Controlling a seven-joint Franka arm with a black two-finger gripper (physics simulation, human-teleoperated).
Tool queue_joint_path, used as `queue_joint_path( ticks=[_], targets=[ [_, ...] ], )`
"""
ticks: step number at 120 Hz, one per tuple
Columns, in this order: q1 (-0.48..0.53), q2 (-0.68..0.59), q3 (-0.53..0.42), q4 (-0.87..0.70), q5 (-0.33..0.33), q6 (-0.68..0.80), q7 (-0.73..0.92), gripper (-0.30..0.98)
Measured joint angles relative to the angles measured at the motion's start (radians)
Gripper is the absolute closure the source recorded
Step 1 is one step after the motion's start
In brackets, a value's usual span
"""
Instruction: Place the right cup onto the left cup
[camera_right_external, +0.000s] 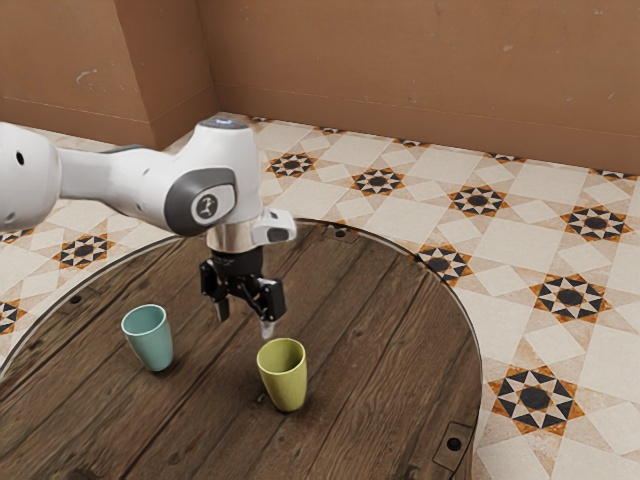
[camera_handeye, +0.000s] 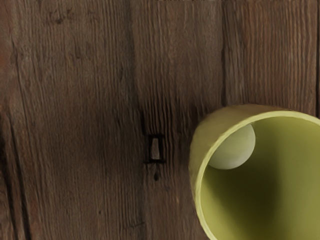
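The black tool (camera_right_external: 245, 320) is open, its pale fingertips apart above the round desk (camera_right_external: 210, 400) of grained, dark brown planks. Near it, toward the exterior view's right, the smooth yellow-green cup (camera_right_external: 284, 385) stands upright, tapering toward its base; the wrist view looks into its round mouth, where a pale rounded patch shows inside. Toward the exterior view's left, the smooth, tapered teal cup (camera_right_external: 152, 345) stands upright on the wood, well apart from the other

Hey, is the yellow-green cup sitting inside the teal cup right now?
No, the yellow-green cup and the teal cup stand apart on the wooden table.
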Motion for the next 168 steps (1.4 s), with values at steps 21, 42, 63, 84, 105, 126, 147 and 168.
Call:
queue_joint_path(
  ticks=[21,42,63,84,105,126,147,168],
  targets=[
    [0.017,0.027,0.0,-0.006,-0.011,0.033,-0.022,0.03],
    [-0.006,0.027,-0.004,-0.043,-0.014,0.064,-0.038,0.03],
    [-0.014,0.06,-0.005,-0.039,-0.016,0.085,-0.05,0.03],
    [-0.028,0.103,-0.006,-0.024,-0.024,0.104,-0.058,0.03],
    [-0.032,0.121,-0.006,-0.024,-0.028,0.125,-0.064,0.11],
    [-0.032,0.123,-0.006,-0.024,-0.03,0.136,-0.069,0.32],
    [-0.031,0.123,-0.005,-0.025,-0.031,0.14,-0.073,0.56],
    [-0.032,0.123,-0.006,-0.025,-0.03,0.142,-0.076,0.7]
  ],
)
